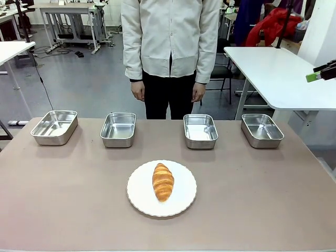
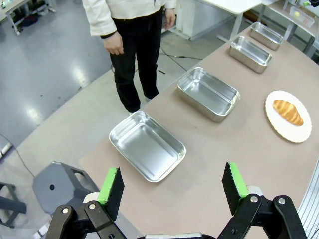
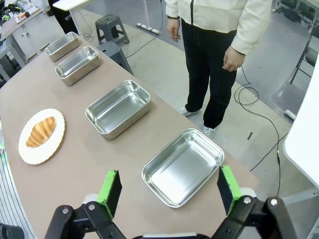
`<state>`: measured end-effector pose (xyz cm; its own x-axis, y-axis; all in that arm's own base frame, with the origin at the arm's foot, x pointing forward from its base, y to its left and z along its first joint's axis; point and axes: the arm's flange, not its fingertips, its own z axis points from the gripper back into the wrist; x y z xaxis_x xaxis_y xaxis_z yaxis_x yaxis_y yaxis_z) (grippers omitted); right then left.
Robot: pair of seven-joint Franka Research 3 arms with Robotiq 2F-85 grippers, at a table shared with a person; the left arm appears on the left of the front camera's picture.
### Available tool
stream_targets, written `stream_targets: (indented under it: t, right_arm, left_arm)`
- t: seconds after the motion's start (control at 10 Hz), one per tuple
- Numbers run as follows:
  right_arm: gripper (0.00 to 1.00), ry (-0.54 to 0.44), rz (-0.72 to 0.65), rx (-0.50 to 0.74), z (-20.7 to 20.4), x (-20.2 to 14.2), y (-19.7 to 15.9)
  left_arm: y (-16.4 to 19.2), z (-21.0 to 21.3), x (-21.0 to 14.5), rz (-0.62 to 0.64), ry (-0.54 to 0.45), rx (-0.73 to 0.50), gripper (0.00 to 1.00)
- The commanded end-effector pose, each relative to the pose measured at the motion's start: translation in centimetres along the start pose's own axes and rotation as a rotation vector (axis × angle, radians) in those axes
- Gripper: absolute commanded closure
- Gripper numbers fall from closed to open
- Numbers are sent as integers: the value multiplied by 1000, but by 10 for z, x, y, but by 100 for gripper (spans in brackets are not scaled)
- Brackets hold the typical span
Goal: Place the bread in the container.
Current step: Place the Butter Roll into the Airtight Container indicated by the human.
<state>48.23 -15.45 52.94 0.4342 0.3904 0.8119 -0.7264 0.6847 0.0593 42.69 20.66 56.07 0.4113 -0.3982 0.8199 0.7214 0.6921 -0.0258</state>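
Note:
The bread, a golden-brown croissant (image 1: 163, 181), lies on a round white plate (image 1: 142, 197) at the table's near middle. Four identical steel trays stand empty in a row beyond it: the far-left tray (image 1: 54, 127), the second tray (image 1: 118, 129), the third tray (image 1: 200, 130) and the far-right tray (image 1: 262, 130). Which one is the container I cannot tell. My left gripper (image 2: 172, 185) hangs open high above the table's left end, near the closest tray (image 2: 147, 145); the croissant (image 2: 288, 111) is far off. My right gripper (image 3: 169, 189) is open above the right end, over a tray (image 3: 183, 166); it also shows at the front view's right edge (image 1: 316, 74).
A person stands at the far side behind the middle trays, both hands (image 1: 138, 90) hanging down at the sides. A white side table (image 1: 273, 73) stands beyond the right corner, and a grey stool (image 2: 62, 186) is off the left end. Bare tabletop surrounds the plate.

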Motion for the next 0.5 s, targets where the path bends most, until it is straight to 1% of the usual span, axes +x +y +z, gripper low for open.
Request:
stream_targets:
  t: [0.0, 0.4]
  right_arm:
    - [0, -2, 0, 4, 0, 0, 0]
    - [0, -2, 0, 4, 0, 0, 0]
  left_arm:
    - [0, 2, 0, 0, -3, 2, 0]
    - [0, 2, 0, 0, -3, 2, 0]
